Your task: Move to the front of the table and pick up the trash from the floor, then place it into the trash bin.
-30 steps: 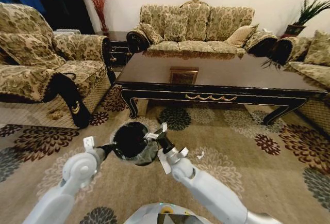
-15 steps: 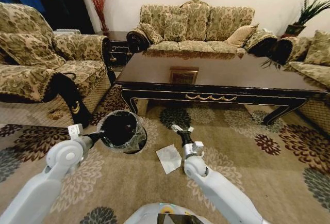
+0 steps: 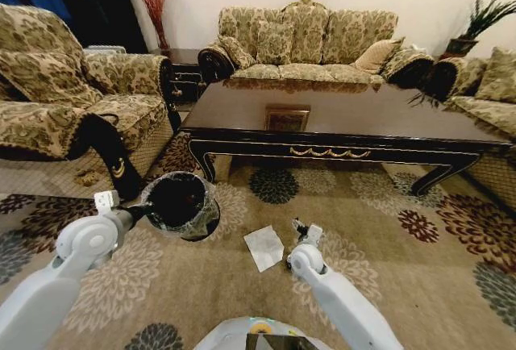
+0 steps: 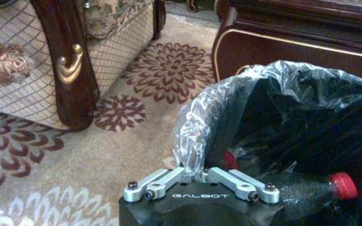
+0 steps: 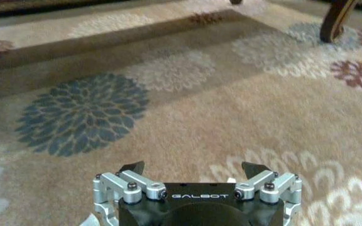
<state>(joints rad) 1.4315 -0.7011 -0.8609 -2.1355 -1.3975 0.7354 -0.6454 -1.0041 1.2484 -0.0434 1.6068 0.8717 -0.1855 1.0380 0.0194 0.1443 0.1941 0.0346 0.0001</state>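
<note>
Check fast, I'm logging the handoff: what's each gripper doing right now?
Left gripper: shut on the trash bin rim.
Right gripper: open, empty, above the floor.

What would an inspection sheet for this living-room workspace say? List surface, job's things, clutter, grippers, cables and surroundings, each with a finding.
Surface: patterned floor, bare beside the paper.
Job's things: white paper lies on the floor; bottle lies inside the trash bin; table stands behind.
Clutter: nothing seen.
Grippers: left gripper shut on the trash bin rim; right gripper open, empty, beside the paper.
Cables: nothing seen.
Surroundings: sofa, armchair.
</note>
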